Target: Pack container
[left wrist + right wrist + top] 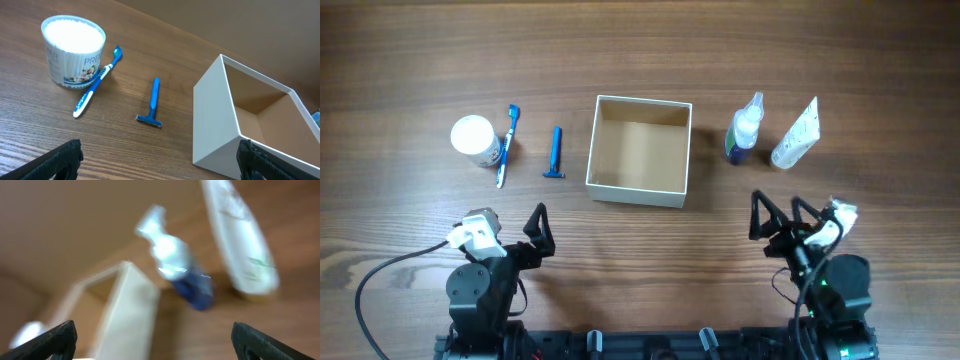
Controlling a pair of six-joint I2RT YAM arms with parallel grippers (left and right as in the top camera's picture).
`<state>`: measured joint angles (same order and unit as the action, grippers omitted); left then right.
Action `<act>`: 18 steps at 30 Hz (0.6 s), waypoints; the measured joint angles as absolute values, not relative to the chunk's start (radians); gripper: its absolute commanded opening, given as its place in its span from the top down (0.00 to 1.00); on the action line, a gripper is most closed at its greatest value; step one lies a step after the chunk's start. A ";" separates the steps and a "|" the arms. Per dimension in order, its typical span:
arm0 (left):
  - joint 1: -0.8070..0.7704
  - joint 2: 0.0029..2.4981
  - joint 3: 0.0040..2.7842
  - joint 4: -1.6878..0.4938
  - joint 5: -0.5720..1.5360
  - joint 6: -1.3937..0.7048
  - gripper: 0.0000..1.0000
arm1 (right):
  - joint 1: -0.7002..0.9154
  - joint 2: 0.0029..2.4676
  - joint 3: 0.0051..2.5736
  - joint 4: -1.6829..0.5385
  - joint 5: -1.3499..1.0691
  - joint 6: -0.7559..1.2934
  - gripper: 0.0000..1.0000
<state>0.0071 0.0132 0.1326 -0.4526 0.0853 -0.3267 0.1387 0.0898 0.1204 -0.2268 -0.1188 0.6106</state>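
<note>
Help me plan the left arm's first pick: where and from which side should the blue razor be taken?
Probably take the blue razor by the middle of its straight handle, from straight above, fingers closing across it. It lies flat on the table, head toward the robot, with bare wood either side, between toothbrush and container.

The box (637, 192) is white outside and brown inside, the razor (556, 152) is blue, the toothbrush (507, 146) is blue and white, and the table (640, 60) is brown with wood lines.
</note>
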 measured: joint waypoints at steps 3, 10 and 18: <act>0.007 0.015 0.133 -0.453 0.085 -0.327 0.00 | 0.139 0.134 0.211 -0.192 -0.260 0.659 0.00; 0.007 0.018 0.132 -0.451 0.085 -0.327 0.00 | 0.139 0.720 0.921 -0.660 -0.363 0.511 0.00; 0.007 0.020 0.132 -0.451 0.086 -0.327 0.00 | 0.141 1.562 1.560 -1.024 -0.242 0.360 0.00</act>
<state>0.0071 0.0200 0.1322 -0.4515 0.0856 -0.3271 0.1413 1.5620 1.5604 -1.0245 -0.2420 0.3599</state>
